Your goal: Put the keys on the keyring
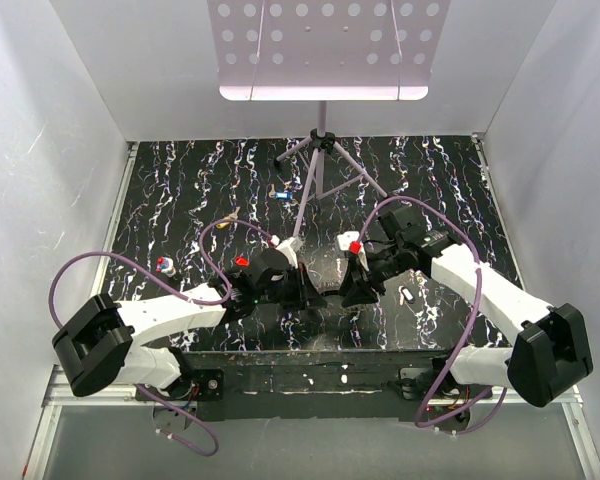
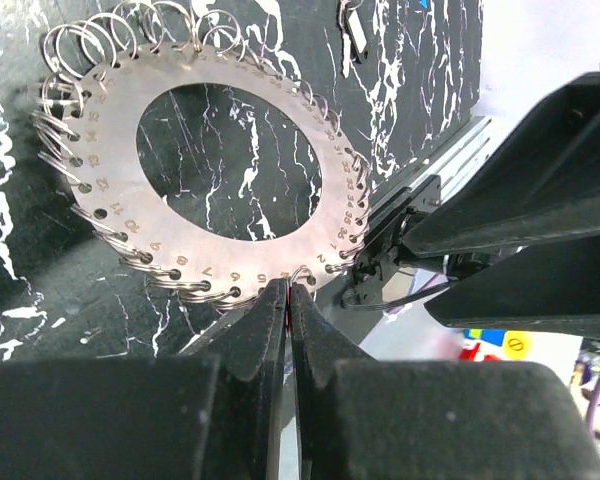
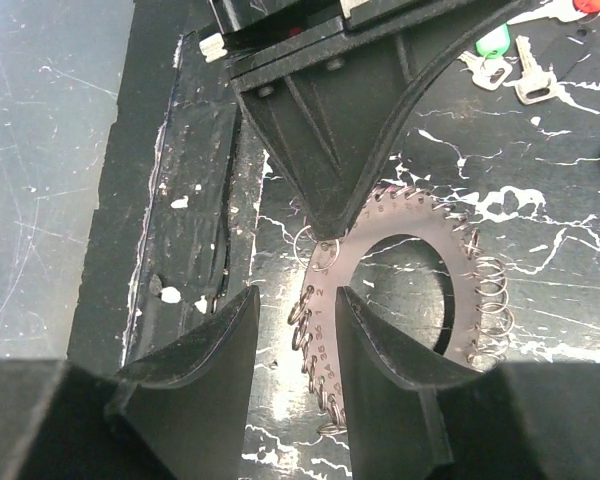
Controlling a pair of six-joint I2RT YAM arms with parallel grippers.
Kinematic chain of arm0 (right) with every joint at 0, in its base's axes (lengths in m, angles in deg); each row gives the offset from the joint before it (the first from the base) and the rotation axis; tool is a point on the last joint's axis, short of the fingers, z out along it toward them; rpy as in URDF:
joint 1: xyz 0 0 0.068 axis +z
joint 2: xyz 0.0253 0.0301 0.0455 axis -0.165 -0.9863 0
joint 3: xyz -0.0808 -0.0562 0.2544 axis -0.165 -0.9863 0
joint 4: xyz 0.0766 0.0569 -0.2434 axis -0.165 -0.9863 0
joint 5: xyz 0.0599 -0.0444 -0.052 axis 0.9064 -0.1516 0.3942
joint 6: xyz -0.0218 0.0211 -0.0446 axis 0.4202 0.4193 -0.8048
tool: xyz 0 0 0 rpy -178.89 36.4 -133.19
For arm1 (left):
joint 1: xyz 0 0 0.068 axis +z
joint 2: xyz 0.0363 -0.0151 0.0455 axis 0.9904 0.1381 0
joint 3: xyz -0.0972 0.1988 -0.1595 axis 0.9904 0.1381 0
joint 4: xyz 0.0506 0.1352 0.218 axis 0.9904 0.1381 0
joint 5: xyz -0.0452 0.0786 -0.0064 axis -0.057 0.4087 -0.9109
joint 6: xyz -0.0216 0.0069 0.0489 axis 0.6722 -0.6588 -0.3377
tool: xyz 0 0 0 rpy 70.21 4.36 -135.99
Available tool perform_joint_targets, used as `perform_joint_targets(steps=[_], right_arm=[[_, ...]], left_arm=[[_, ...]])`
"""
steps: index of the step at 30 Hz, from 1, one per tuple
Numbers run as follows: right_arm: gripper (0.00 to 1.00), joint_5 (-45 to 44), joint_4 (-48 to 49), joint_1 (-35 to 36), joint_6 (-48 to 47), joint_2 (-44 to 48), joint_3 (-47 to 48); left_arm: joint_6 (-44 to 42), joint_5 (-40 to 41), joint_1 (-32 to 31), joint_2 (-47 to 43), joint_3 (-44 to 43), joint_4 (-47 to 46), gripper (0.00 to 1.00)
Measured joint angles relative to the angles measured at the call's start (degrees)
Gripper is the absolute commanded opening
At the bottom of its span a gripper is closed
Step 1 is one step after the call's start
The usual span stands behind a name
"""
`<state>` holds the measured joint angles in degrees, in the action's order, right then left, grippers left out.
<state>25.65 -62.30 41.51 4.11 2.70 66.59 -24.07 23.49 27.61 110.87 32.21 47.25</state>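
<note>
My left gripper pinches the keyring rim; my right gripper hangs spread over its edge.

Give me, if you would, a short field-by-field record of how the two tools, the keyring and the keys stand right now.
left tool: shut, pinching the rim of the keyring
right tool: open, fingers either side of the keyring's rim, holding nothing
keyring: numbered flat plate with small wire loops round its edge
loose keys: green-headed key and silver key lying on the table, apart from the keyring
keys on keyring: none visible
</note>
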Motion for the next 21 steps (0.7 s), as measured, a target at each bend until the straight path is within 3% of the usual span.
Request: perform_joint_targets(steps=[10, 21], right_arm=[[0.46, -2.01, 1.53, 1.68, 0.59, 1.68, -1.01], [0.43, -14.58, 6.34, 10.34, -0.72, 4.81, -2.05]], left_arm=[[16.11, 0.17, 1.25, 0.02, 0.70, -0.07, 0.00], [35.10, -2.99, 2.99, 1.38, 1.49, -1.66, 0.00]])
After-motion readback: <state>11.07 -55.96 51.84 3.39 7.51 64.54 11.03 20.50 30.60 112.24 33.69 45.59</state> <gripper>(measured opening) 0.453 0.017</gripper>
